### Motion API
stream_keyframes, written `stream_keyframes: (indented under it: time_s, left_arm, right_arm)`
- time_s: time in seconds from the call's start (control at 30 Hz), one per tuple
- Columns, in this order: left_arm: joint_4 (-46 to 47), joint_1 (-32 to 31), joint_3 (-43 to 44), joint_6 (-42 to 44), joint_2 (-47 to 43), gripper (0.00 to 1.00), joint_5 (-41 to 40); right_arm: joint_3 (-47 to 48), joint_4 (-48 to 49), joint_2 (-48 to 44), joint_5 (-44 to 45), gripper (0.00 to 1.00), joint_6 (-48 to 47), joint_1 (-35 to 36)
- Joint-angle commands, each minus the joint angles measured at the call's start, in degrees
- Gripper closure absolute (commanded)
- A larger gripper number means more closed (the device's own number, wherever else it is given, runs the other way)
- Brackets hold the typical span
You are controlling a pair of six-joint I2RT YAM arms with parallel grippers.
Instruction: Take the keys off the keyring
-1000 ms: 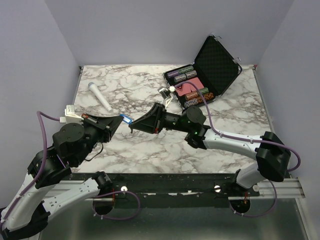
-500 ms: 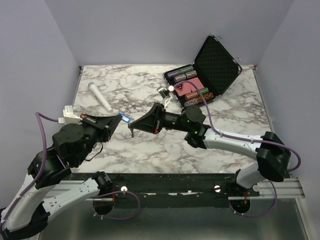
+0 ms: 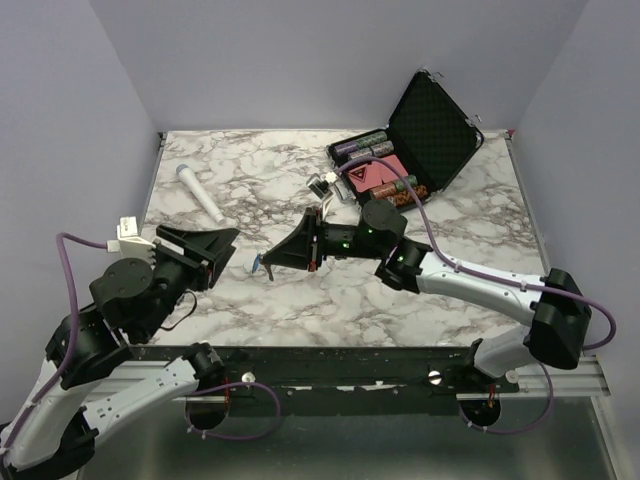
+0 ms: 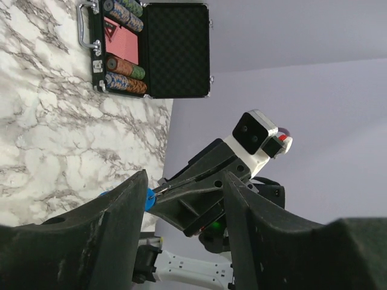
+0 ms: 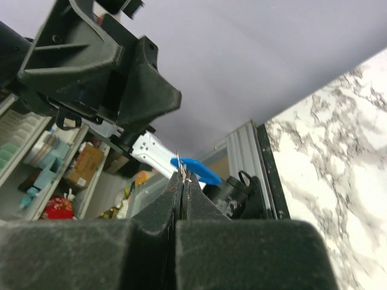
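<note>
**A:** Keyring (image 3: 256, 266) first. Whereabouts, reading from the left?

**B:** Not in the left pincer (image 4: 186, 179). Spread wide, nothing between the fingers (image 4: 118, 232). Raised off the marble table (image 3: 300, 300) and aimed straight at the right pincer's tip. Blue tag (image 4: 149, 199) just beside its lower fingertip; touching or not, cannot tell.

**A:** Why held open like that?

**B:** Has just let go of the tag end, leaving it to the other pincer. Hard to work a key off a ring with one grip only.

**A:** And further right?

**B:** Right pincer (image 5: 182, 181) closed tight, a sliver of metal nipped at the very tip, tag sticking out just beyond. Held up in the air, likely to leave the free end reachable from the left.

**A:** Keys?

**B:** Cannot tell. Too small to separate key from ring in that sliver, so judged not yet off.

**A:** Anything else nearby?

**B:** White microphone (image 3: 200, 195) well beyond the left pincer, open chip case (image 3: 432, 125) well behind the right one. Neither in the way.
</note>
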Motion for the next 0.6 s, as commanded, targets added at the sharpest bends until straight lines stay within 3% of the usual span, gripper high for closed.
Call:
stream_keyframes:
  time_s: [0.0, 0.13, 0.3, 0.47, 0.57]
  left_arm:
    - [-1.3, -0.2, -1.0, 7.5, -3.2, 0.39, 0.1]
    - [6.8, -0.1, -3.0, 25.3, -6.4, 0.44, 4.7]
    - [11.1, -0.2, -3.8, 46.5, -7.9, 0.47, 20.1]
    - [10.8, -0.2, -4.3, 55.3, -7.9, 0.44, 33.3]
    - [10.9, -0.2, -4.6, 58.1, -5.0, 0.43, 41.6]
  right_arm:
    - [4.2, -17.6, -4.3, -3.5, 0.99, -10.0, 0.3]
    - [6.9, -29.3, -6.7, -6.5, 0.99, -15.9, 0.3]
    - [10.5, -44.5, -8.6, -11.7, 0.99, -22.6, 0.4]
    - [17.4, -64.0, -6.9, -11.1, 0.99, -29.7, 0.3]
    - [19.2, -71.0, -6.6, -8.5, 0.99, -31.7, 0.4]
